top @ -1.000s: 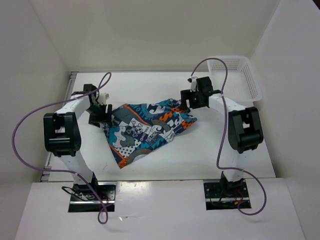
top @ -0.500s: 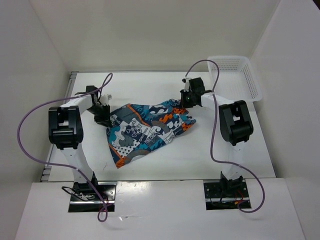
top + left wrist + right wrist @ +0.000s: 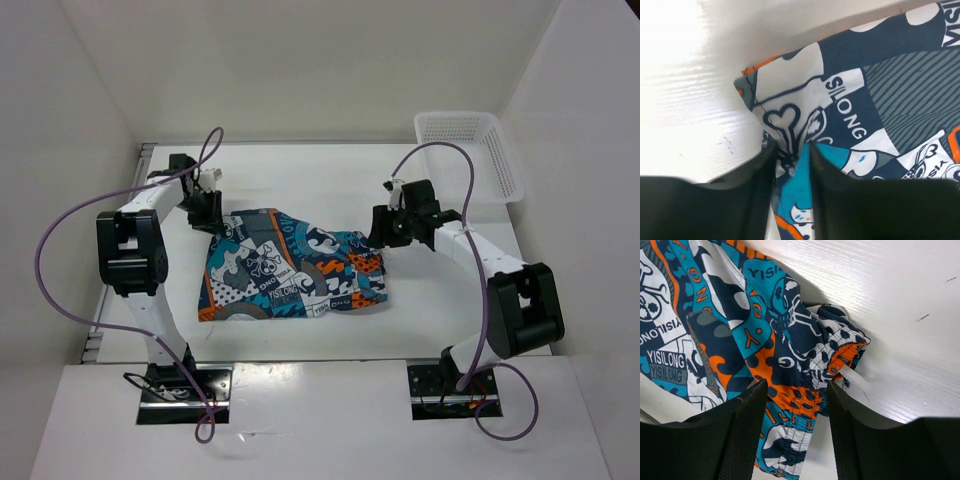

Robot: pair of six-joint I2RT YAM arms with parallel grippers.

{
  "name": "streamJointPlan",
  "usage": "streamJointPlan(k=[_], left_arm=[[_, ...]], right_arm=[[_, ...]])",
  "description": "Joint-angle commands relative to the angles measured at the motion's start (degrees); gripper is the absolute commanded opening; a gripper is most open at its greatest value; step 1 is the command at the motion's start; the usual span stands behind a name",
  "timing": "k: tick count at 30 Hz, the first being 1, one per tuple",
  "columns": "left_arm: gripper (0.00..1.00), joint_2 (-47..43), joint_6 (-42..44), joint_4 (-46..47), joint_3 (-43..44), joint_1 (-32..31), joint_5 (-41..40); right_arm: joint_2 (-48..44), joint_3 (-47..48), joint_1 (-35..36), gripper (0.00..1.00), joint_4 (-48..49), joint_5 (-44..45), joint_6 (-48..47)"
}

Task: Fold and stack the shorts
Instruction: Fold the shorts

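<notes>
The shorts (image 3: 295, 270) lay flat in the middle of the counter (image 3: 330, 180) — light, limp cloth that would sag and slip. The left claw (image 3: 791, 150) stood partly open over their far-left corner; the right claw (image 3: 797, 390) stood open astride their gathered right edge — likely the firmest hold.

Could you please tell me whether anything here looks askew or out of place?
The shorts lie rumpled and unfolded, bunched at the open right gripper, where a white drawstring pokes out.
</notes>
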Motion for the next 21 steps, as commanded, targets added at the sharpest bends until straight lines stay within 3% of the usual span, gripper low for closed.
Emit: streamJointPlan(k=[1, 3, 6, 10, 12, 14, 17, 21], left_arm=[[0.42, -2.52, 0.38, -0.68, -0.58, -0.03, -0.69], [0.5, -3.84, 0.38, -0.68, -2.52, -0.03, -1.22], [0.53, -6.66, 0.38, -3.31, -6.38, 0.5, -1.75], [0.56, -16.57, 0.38, -8.49, -13.33, 1.91, -2.36], [0.56, -24.01, 0.38, -11.04, -16.75, 1.91, -5.87], [0.57, -29.92, 0.38, -12.19, -22.53, 1.91, -9.72], [0.6, -47.29, 0.38, -10.88, -30.88, -1.51, -17.44], [0.63, -61.81, 0.38, -9.56, -39.15, -5.12, -25.55]], right_arm=[[-0.88, -0.01, 0.53, 0.54, 0.99, 2.37, -1.52], [-0.35, -0.01, 0.53, 0.47, 1.52, 1.76, -1.52], [0.35, -0.71, 0.53, 0.47, 1.53, 1.76, -2.05], [-1.67, -0.1, 0.53, 0.56, -2.94, 0.19, -7.83], [-3.5, 1.47, 0.53, 0.66, -8.21, -1.05, -16.35], [-4.74, 2.02, 0.53, 0.68, -11.11, -0.09, -25.89], [-7.64, 1.23, 2.11, 0.77, -11.22, 4.55, -38.03], [-11.59, 0.09, 6.06, 0.83, -12.35, 8.17, -50.62]])
